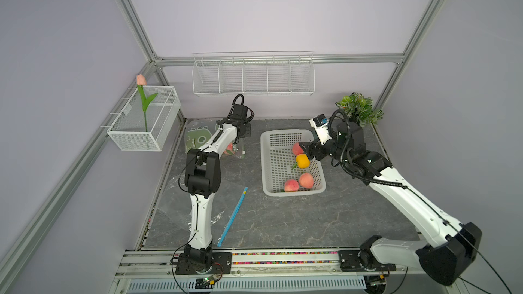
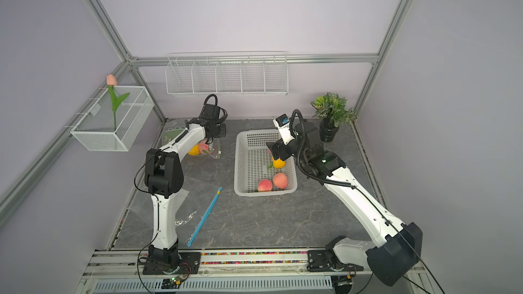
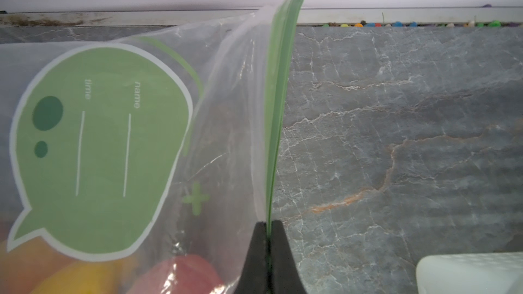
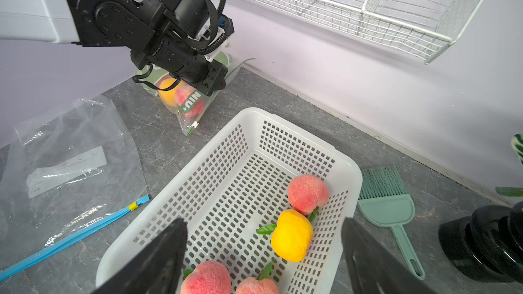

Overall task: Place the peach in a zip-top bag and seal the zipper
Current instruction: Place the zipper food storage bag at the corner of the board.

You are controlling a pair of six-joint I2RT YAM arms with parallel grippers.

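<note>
Left gripper (image 3: 268, 224) pinches flat green zipper (image 3: 278, 80) of crinkly clear bag (image 3: 226, 94).

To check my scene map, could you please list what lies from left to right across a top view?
In order: white wire mesh basket holding a pink tulip → green-printed clear zip-top bag → white perforated plastic basket → green potted plant.

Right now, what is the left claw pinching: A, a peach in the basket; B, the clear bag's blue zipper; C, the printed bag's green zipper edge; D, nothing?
C: the left wrist view shows the left claw shut on the green zipper edge of the printed bag.
</note>
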